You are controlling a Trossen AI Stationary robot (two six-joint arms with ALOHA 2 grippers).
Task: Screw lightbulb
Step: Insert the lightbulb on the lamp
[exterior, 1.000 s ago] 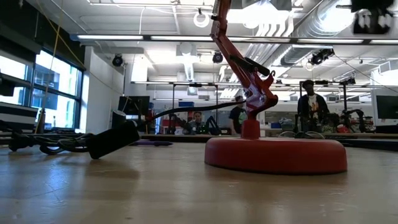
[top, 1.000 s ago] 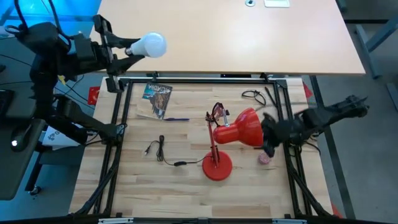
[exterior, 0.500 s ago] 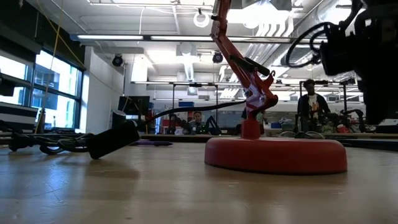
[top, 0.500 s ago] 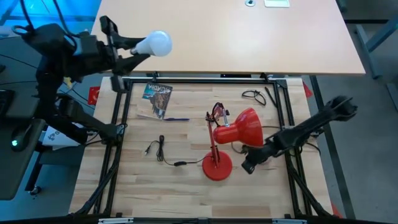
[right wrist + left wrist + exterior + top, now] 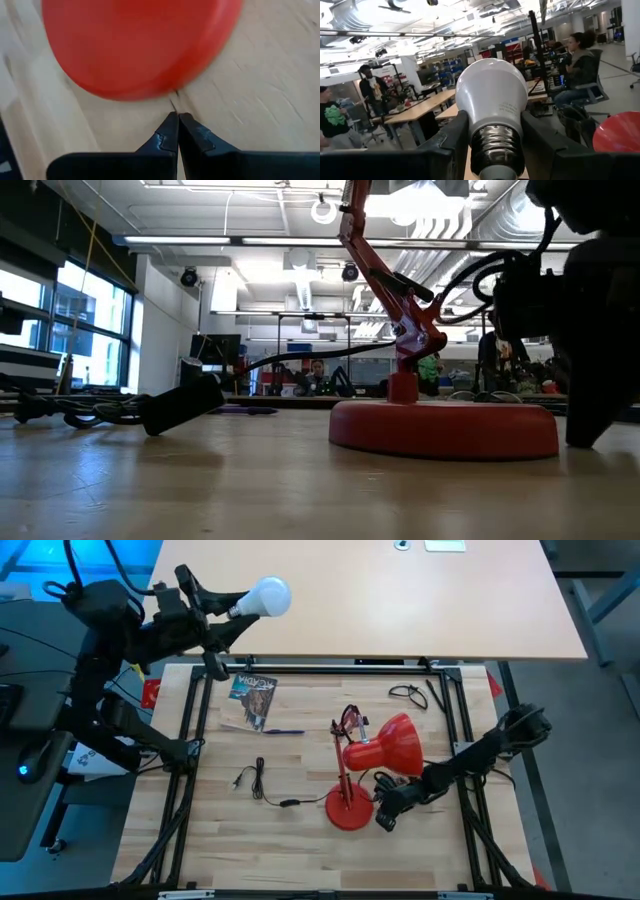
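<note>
— Where's the lightbulb (image 5: 492, 107)?

— Pinched at its screw base by the left hand (image 5: 222, 612), glass end leading, high off the bench's (image 5: 280, 840) far-left corner.

— And the socket?

— In the red lamp's shade (image 5: 392, 748), well to its right. The right hand (image 5: 177, 127), pressed together, is beside the lamp base (image 5: 135, 45).

— Any lettering?

— Small print on the bulb, unreadable.

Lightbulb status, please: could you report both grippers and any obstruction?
Left gripper shut on lightbulb, raised off-table. Right gripper shut, empty, at lamp base. Nothing blocking visible.

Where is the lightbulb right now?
In the high view, the lightbulb is at the upper left, held by its base in the left gripper, far from the red lamp.
</note>
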